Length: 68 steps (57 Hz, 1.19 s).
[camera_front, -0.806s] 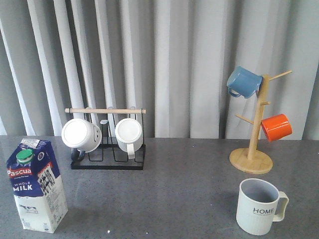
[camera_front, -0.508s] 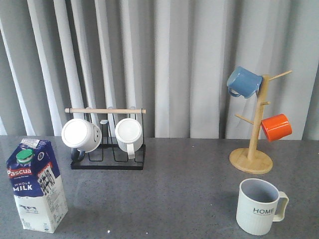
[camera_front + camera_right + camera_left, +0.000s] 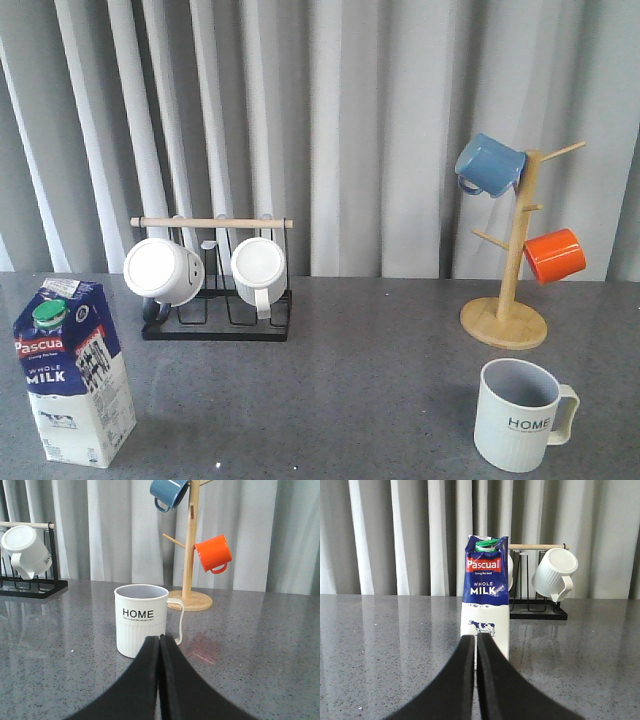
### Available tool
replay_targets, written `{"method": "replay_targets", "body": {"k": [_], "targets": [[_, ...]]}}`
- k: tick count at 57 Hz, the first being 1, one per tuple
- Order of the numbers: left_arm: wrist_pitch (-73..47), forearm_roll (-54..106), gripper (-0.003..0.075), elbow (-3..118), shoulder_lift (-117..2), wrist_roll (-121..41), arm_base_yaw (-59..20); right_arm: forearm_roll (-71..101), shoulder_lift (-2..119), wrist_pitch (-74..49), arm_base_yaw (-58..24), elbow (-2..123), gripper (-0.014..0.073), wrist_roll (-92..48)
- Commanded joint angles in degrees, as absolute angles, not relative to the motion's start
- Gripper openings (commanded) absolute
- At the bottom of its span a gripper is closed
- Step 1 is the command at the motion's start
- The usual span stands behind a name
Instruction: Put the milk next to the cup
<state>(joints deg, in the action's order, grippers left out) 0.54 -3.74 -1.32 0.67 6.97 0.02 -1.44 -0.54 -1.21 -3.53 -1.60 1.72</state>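
Nothing of the job is done yet as far as you can see: the tall blue-and-white gable-top milk carton with the green cap (image 3: 73, 372) stands upright at the near left of the grey speckled table (image 3: 340, 390), and the pale ribbed mug lettered "HOME" (image 3: 517, 414) sits at the near right, well apart from it, with open tabletop between them. Your left gripper (image 3: 476, 645) faces the carton square on, its black fingers pressed together with only a hairline seam showing, and it holds nothing; the tips look to stop short of the carton's white base, though from this low angle you cannot be sure they are not already touching it. Your right gripper (image 3: 160, 645) is likewise closed and empty, pointed at the mug. Neither arm shows in the front view. So all of it remains: you would need to spread the left fingers, take the carton around its body, carry it across and set it down just beside the mug, keeping it upright and clear of the squared handle on the mug's right.
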Motion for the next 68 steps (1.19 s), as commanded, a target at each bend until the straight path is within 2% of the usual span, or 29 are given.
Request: {"method": "replay_targets", "body": {"k": [1,6,14,18,24,29,35,41,53,61,68], "targets": [[5.3,-3.8,-0.0006,-0.1,1.4,6.5,0.1,-1.9,-1.4,2.9,-3.2,-2.2,-0.0008,1.4],[8.4,-3.8,-0.0006,0.3,1.4,5.0,0.1,-1.9,-1.4,5.3,-3.2,-1.9,-0.0008,1.5],[21.9,-3.8,-0.0006,0.5,1.3,3.0,0.1,-1.9,-1.4,23.4,-3.2,-0.1,-0.0008,5.5],[24.2,-3.7,-0.0006,2.1,0.8,2.1,0.0,-2.7,-0.3,27.2,-3.2,3.1,-0.0008,4.3],[19.3,-3.7,-0.0006,8.4,-4.1,1.1,-0.1,-3.6,7.6,18.9,-3.2,12.6,-0.0008,-1.6],[10.2,-3.7,-0.0006,17.7,-13.8,-2.1,-0.2,-3.2,18.2,10.8,-3.2,21.6,-0.0008,-6.8],[-0.6,-3.7,-0.0006,29.1,-25.4,-4.6,-1.1,1.9,32.1,8.3,-3.2,31.1,-0.0008,-5.4],[-4.5,-3.3,-0.0006,37.0,-34.1,-4.1,-1.8,9.8,40.1,7.4,-3.2,35.9,-0.0008,-2.0],[-3.6,2.4,-0.0006,40.2,-41.0,1.2,-1.9,12.9,45.6,6.2,-3.1,36.5,-0.0008,-3.1],[-3.6,2.3,-0.0003,40.2,-42.1,1.0,-1.9,11.6,46.2,4.9,-3.1,36.5,-0.0004,-11.0],[-4.2,2.4,0.0029,40.3,-42.7,1.1,-1.9,11.6,46.2,4.1,-3.1,36.5,0.0044,-15.5]]}}
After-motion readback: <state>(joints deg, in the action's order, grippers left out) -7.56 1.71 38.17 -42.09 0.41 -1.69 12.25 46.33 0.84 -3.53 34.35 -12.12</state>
